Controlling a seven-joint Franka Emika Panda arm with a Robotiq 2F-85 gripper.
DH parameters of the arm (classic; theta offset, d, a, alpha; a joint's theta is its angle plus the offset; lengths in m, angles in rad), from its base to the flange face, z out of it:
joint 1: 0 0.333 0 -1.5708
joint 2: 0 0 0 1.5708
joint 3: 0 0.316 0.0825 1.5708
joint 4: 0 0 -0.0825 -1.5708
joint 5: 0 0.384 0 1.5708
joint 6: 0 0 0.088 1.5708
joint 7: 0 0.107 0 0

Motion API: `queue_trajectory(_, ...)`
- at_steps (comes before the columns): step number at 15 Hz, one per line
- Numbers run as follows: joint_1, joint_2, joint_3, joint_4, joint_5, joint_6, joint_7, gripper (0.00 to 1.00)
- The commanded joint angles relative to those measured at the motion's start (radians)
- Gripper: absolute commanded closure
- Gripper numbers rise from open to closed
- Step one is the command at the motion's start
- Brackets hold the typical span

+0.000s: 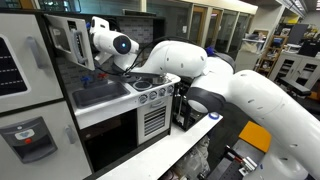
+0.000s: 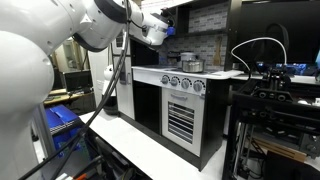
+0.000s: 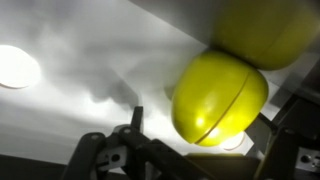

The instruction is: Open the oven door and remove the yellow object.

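Observation:
The yellow object [image 3: 220,95], a smooth round ball with a seam, is right of centre in the wrist view and lies on a pale surface. It sits between the fingers of my gripper [image 3: 205,120], whose jaws stand wide apart on either side of it without visibly pressing it. A yellow shape [image 3: 262,30] above it looks like its reflection. In an exterior view my gripper [image 1: 92,42] reaches into the white toy oven at the upper left, past the swung-out oven door [image 1: 66,40]. From outside the ball is hidden.
The toy kitchen's sink [image 1: 100,95] lies just under my arm. Beside it is the knob panel [image 1: 150,95], with a larger white, striped-window oven door [image 1: 110,135] below. The same kitchen front [image 2: 182,110] shows from the side, with lab equipment [image 2: 275,100] close by.

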Motion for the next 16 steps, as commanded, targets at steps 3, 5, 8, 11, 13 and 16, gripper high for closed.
queue_trajectory(3, 0.04, 0.059, -0.198, 0.06, 0.057, -0.075, 0.227, 0.0)
queue_trajectory(5, 0.053, 0.073, -0.252, 0.057, 0.072, -0.076, 0.314, 0.0)
queue_trajectory(8, 0.074, 0.087, -0.319, 0.045, 0.071, -0.074, 0.411, 0.0)
queue_trajectory(11, 0.096, 0.091, -0.352, 0.022, 0.061, -0.066, 0.475, 0.0)
queue_trajectory(13, 0.108, 0.082, -0.341, -0.005, 0.056, -0.057, 0.491, 0.0)
queue_trajectory(16, 0.13, 0.067, -0.328, -0.041, 0.045, -0.058, 0.492, 0.0)
